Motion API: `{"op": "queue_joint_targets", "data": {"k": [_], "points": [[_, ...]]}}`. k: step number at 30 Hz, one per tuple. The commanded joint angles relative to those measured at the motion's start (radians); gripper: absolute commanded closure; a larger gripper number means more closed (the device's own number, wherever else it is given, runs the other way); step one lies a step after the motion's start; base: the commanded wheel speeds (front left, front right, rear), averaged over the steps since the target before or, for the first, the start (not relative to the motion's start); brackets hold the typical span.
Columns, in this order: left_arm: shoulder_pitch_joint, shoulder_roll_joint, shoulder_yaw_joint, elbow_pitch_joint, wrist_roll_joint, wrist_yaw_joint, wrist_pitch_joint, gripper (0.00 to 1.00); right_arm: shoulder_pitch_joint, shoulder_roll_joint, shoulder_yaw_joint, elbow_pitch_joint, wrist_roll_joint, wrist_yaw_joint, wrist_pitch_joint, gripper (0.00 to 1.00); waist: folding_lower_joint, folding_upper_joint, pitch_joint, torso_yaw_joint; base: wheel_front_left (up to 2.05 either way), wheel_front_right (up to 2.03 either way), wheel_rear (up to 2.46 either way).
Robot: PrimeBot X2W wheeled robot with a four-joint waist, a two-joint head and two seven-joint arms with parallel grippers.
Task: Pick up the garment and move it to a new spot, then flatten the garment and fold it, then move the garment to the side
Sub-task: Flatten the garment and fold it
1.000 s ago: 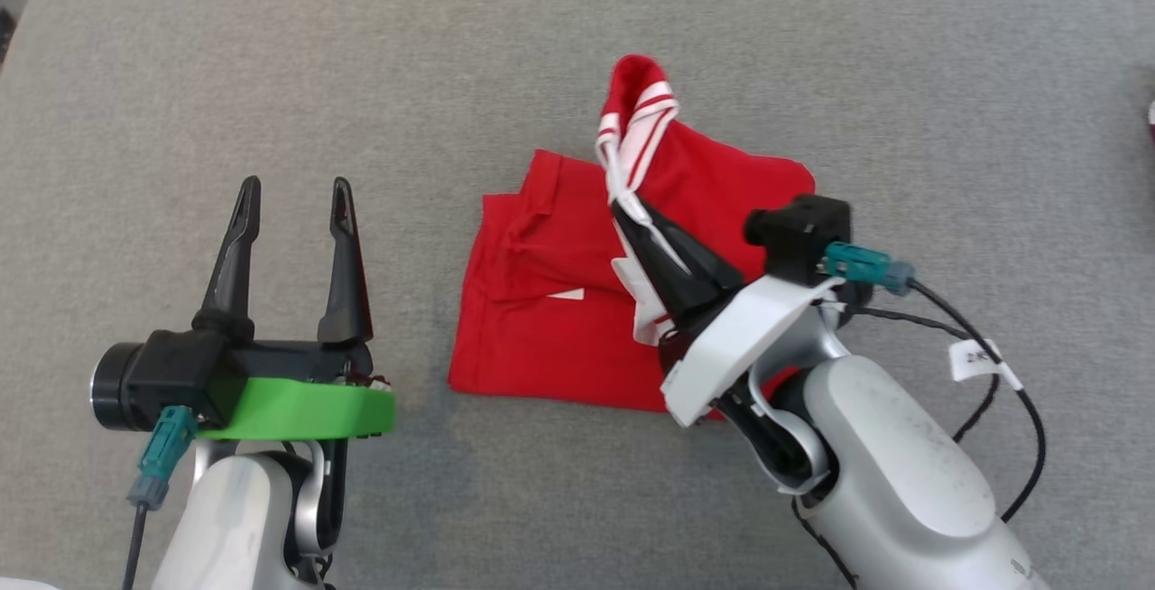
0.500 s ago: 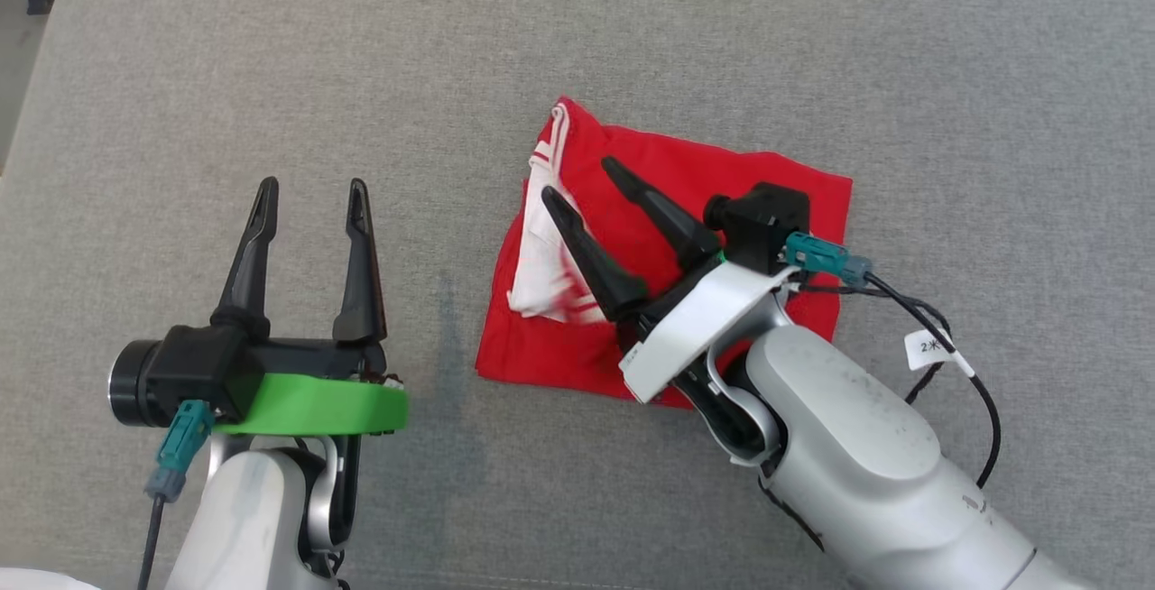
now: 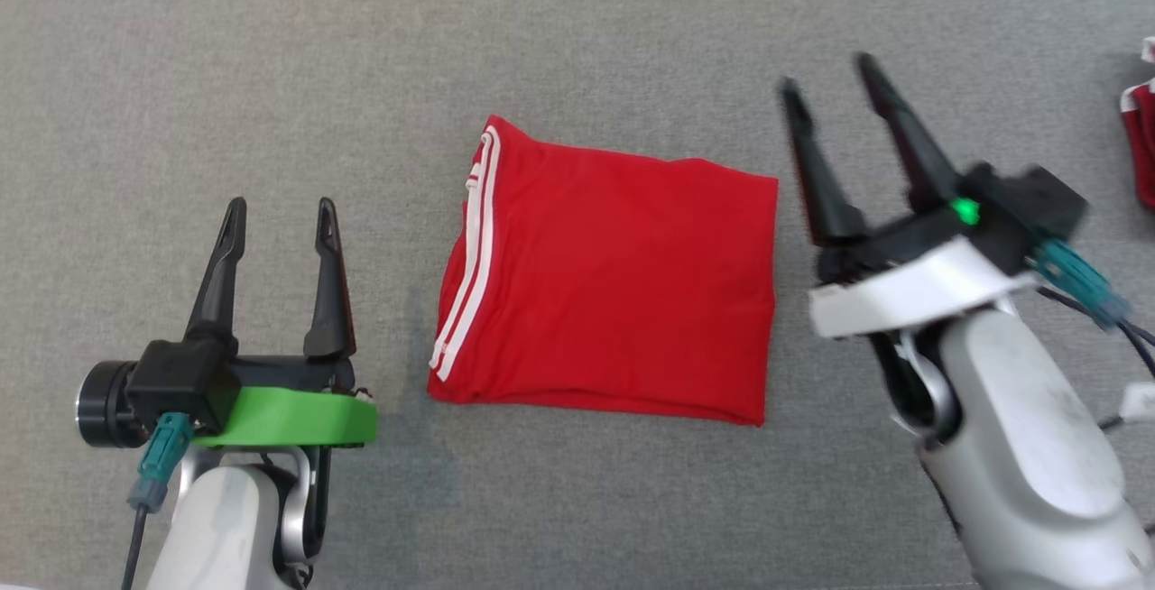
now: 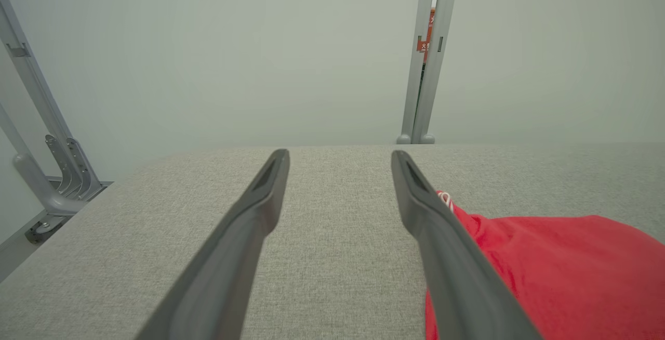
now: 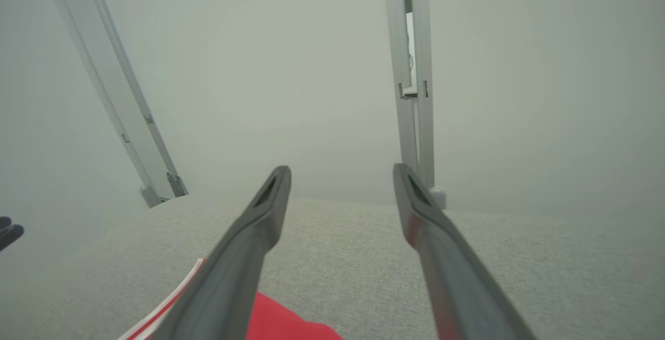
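— Where does the garment (image 3: 605,274) lie?
— Flat on the grey table (image 3: 577,31), folded into a rough rectangle near the middle of the head view. Two white stripes run along its 9 o'clock edge.
— And the left gripper (image 3: 281,205)?
— It sits at about 8 o'clock from the garment, apart from it. Its fingers are spread and point to 12, with nothing between them.
— The right gripper (image 3: 827,73)?
— At 3 o'clock from the garment, just beside that edge and clear of the red fabric. Its fingers also stand apart, tilted toward 11, and they hold nothing. It looks slightly blurred.
— Anything else on the table?
— A second cloth (image 3: 1139,143), red with white trim, cut off by the frame at 3 o'clock, well apart from the garment.
— What do the wrist views add?
— Each shows parted fingers over bare table. The garment sits at 4 o'clock in the left one and at 7 o'clock in the right.
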Motion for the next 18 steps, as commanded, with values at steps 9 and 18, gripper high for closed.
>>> {"op": "queue_joint_targets", "data": {"k": [9,18], "points": [[0.055,0.031,0.007,0.023,-0.004,0.011,0.003,0.0,0.288,0.0,-0.261,-0.17,-0.086,0.0,0.059,0.0,0.0,0.0,-0.082,-0.054,0.0,0.0,0.0],[0.123,0.045,-0.007,0.058,-0.009,0.001,0.002,0.0,0.461,0.044,-0.306,-0.262,-0.112,0.0,0.125,0.0,0.0,0.0,-0.171,-0.051,0.0,0.0,0.0]]}}
